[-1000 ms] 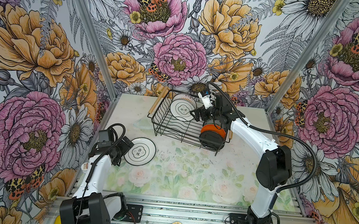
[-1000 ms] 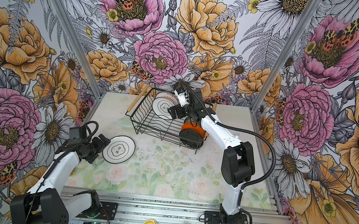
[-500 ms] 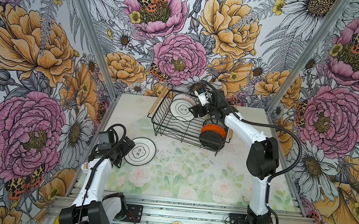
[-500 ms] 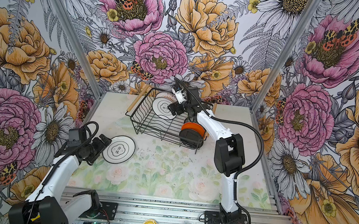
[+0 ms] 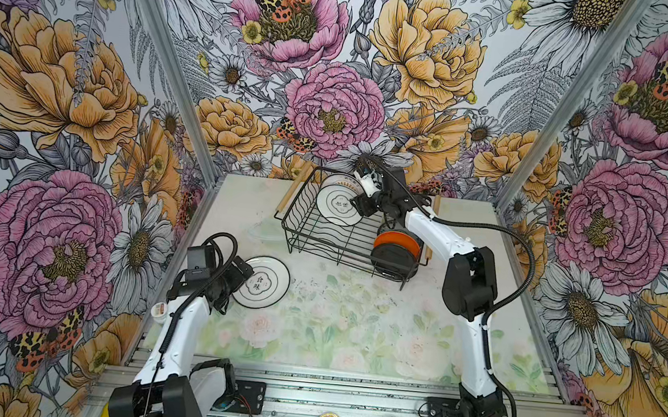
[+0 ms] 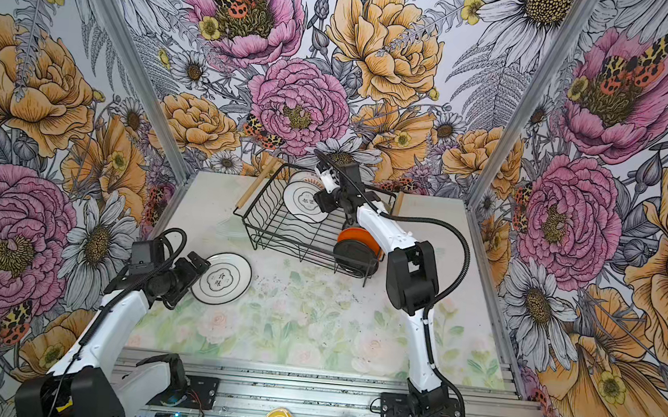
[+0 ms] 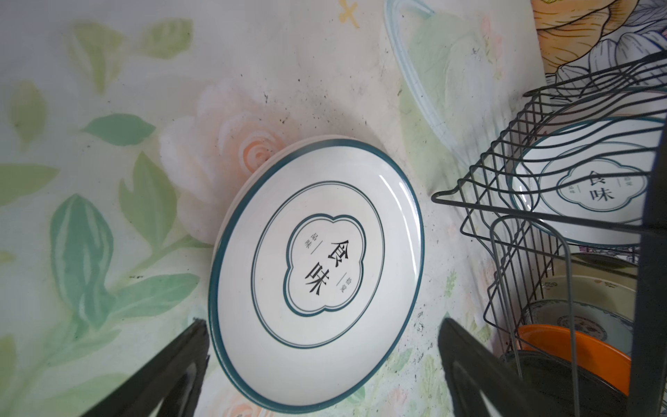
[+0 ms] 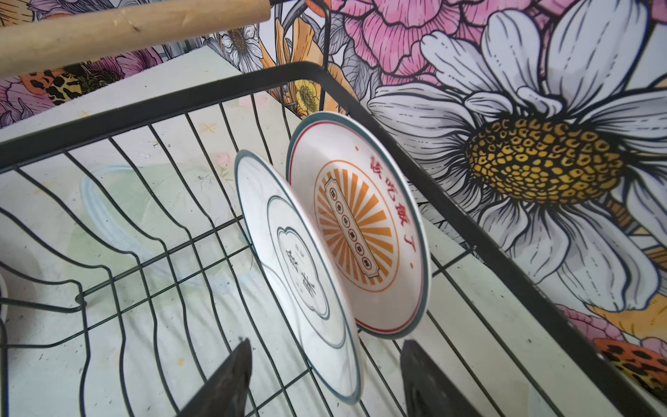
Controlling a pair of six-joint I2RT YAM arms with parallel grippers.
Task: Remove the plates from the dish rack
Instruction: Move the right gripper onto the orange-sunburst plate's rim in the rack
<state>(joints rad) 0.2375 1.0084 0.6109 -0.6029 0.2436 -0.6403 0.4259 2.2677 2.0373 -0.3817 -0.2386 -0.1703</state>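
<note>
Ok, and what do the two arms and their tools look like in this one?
Both match: the left arm and right arm have white link shells, black joint housings and black bases on a grey aluminium rail. A black corrugated cable loops along each. The left tool and right tool each carry two black tapered fingers.

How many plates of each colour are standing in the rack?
White teal-rimmed plate: 1
White sunburst plate: 1
Orange plate: 1
Black plate: 1
Blue-patterned plate: 1
Total: 5 I can tell in the dish rack; others behind the orange one are too hidden.
</note>
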